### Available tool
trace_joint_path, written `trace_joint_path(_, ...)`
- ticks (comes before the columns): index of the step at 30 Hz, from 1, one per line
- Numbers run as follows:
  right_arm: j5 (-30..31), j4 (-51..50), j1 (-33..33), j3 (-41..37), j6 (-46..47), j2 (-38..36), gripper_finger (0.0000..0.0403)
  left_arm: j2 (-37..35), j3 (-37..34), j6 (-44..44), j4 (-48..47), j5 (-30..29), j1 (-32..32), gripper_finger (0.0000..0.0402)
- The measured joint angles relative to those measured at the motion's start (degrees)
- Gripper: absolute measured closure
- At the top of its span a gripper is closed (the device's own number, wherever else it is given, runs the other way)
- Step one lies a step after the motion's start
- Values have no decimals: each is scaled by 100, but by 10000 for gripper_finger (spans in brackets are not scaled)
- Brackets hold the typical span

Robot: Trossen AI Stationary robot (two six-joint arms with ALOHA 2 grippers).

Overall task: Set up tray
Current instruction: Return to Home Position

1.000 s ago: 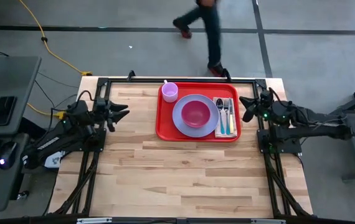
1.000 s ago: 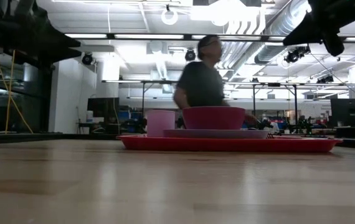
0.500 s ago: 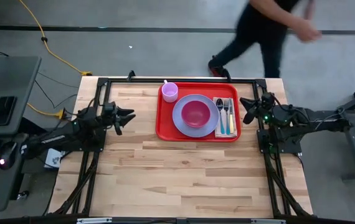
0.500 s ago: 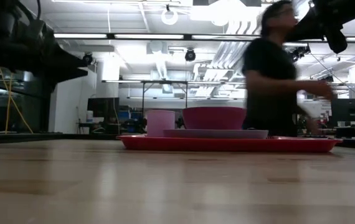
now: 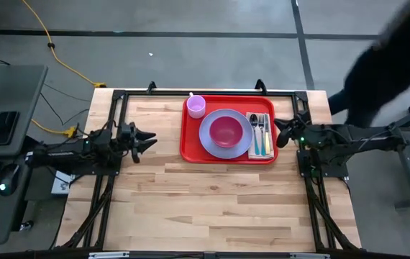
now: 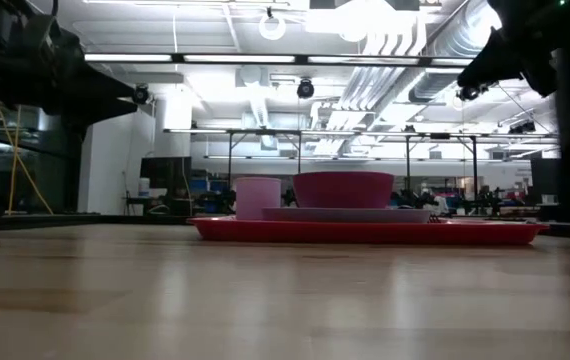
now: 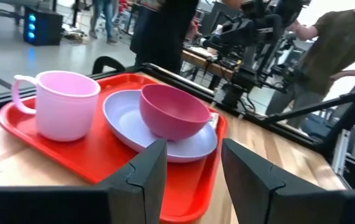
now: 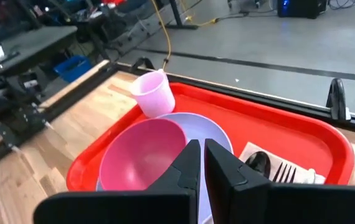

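While hovering left of the red tray (image 5: 191, 148), the left gripper (image 5: 146, 137) is gaping. The right gripper (image 5: 279, 130), on the tray's opposite side, is sitting closed, empty.

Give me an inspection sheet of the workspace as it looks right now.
Surface: wooden table.
Job's things: red tray at the far edge holds a lavender plate with a pink bowl, a pink mug and cutlery.
Clutter: nothing seen.
Grippers: left gripper open, left of the tray; right gripper shut, right of it; both empty.
Cables: yellow cable on the floor.
Surroundings: person at far right; desk at left.
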Motion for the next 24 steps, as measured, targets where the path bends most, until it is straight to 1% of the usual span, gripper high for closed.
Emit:
trace_joint_path(3,-64,0,0,0,-94,140,403,0,0,-37,-2,-15,-136,218)
trace_joint_path(7,-430,0,0,0,-296,194,403,0,7,-46,1,-28,-219,218)
trace_joint_path(12,-899,4,0,-2,-602,-126,403,0,24,-210,-130,60,-246,218)
trace_joint_path(21,-1112,4,0,-2,-1199,-898,403,0,26,-138,-151,41,-243,218)
trace_joint_path(24,-1155,1,0,-2,-1333,-1161,403,0,26,-85,-140,-154,-243,218)
